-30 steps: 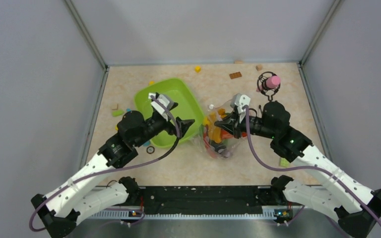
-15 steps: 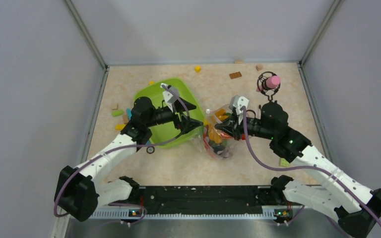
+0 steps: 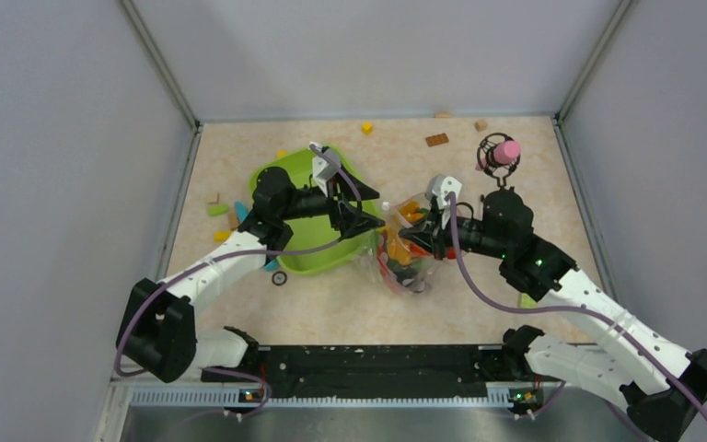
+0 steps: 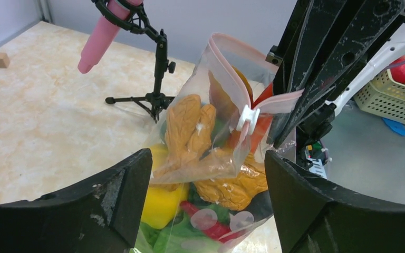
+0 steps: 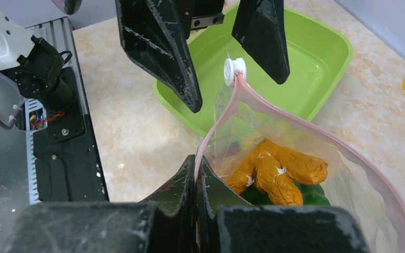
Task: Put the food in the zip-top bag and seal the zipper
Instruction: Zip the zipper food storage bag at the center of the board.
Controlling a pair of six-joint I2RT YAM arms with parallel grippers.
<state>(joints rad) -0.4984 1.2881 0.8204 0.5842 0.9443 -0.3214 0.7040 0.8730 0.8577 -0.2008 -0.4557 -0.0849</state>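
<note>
Two pincers engaging: right pincer (image 5: 196, 164) is clamping the zipper (image 5: 214, 124), holding the bag (image 4: 219, 74) of food (image 4: 190, 126) upright beside the tray (image 5: 316, 58); left pincer (image 4: 208, 158), wide open, empty, is straddling the slider (image 4: 248, 117). Advising centring before closing.

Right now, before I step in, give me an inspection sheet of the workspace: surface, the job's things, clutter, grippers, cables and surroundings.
Surface: beige marbled table, no spills seen.
Job's things: zip-top bag held upright with food inside; zipper open, white slider at one end.
Clutter: lime-green tray beside the bag, what shows of it bare; loose blocks near the far edge; pink item on a black stand.
Grippers: left gripper open, jaws either side of the slider; right gripper shut on the zipper.
Cables: purple cables loop from both wrists back along the arms.
Surroundings: grey walls on three sides.
</note>
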